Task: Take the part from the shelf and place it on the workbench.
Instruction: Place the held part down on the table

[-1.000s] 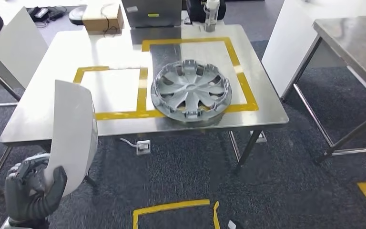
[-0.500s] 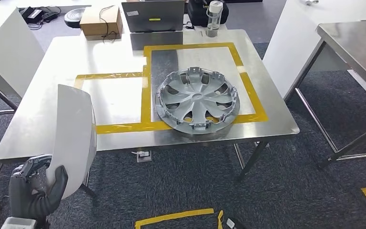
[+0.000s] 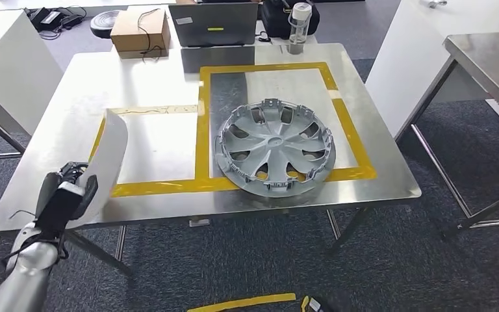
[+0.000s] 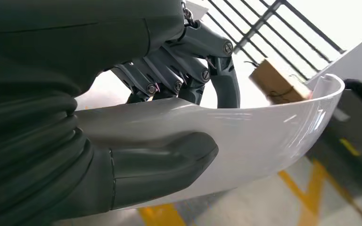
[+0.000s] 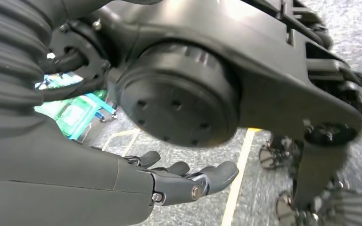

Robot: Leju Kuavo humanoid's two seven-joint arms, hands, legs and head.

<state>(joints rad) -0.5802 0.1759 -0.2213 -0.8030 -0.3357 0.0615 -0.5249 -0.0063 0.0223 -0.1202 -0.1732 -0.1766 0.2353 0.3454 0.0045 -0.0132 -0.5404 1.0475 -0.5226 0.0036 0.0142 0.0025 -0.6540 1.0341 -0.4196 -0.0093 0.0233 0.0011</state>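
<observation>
Left hand [image 3: 65, 198] pinches the part [image 3: 107, 156], thumb against fingers; long axis toward 12, leaning over the bench's [image 3: 52, 97] taped box. Right hand [image 5: 188, 181] hangs, fingers loosely apart.

The left arm [image 3: 23, 273] reaches up from the lower left to the desk's [image 3: 169, 71] near left corner. Its hand [image 3: 65, 198] grips the white part [image 3: 107, 156], thumb [image 4: 165, 162] on one face, fingers [image 4: 169, 80] behind. The right hand [image 5: 169, 181] hangs with fingers loosely curled, holding nothing.

Silver arm [image 3: 19, 279], dark grey fingers [image 4: 226, 80]
</observation>
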